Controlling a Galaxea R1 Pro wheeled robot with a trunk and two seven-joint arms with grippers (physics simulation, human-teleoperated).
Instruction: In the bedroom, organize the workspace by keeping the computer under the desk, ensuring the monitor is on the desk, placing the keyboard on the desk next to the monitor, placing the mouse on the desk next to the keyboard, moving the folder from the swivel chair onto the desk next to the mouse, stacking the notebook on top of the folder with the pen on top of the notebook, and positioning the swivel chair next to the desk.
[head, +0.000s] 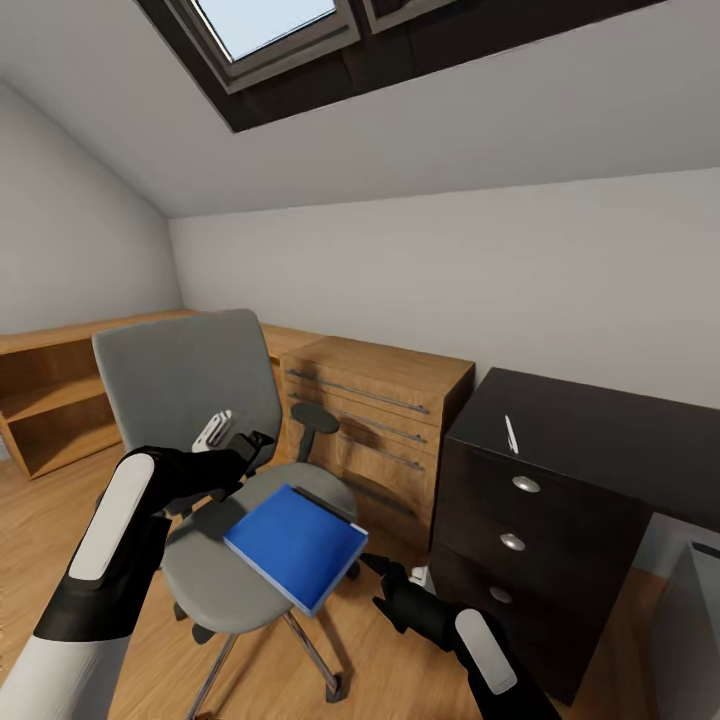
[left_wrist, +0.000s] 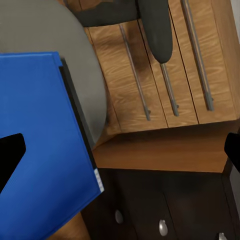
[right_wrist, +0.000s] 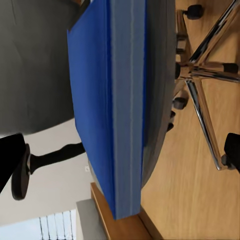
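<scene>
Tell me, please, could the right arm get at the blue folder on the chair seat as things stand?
Probably yes: the right gripper is open beside the folder, whose near edge overhangs the swivel chair seat, with nothing visible between them.

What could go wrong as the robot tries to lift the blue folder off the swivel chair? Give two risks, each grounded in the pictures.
1. The folder overhangs the front edge of the swivel chair seat, so a nudge from the right gripper might tip it to the floor.
2. The chair stands on castors, so pressure from the left gripper near the backrest could roll it away.
</scene>
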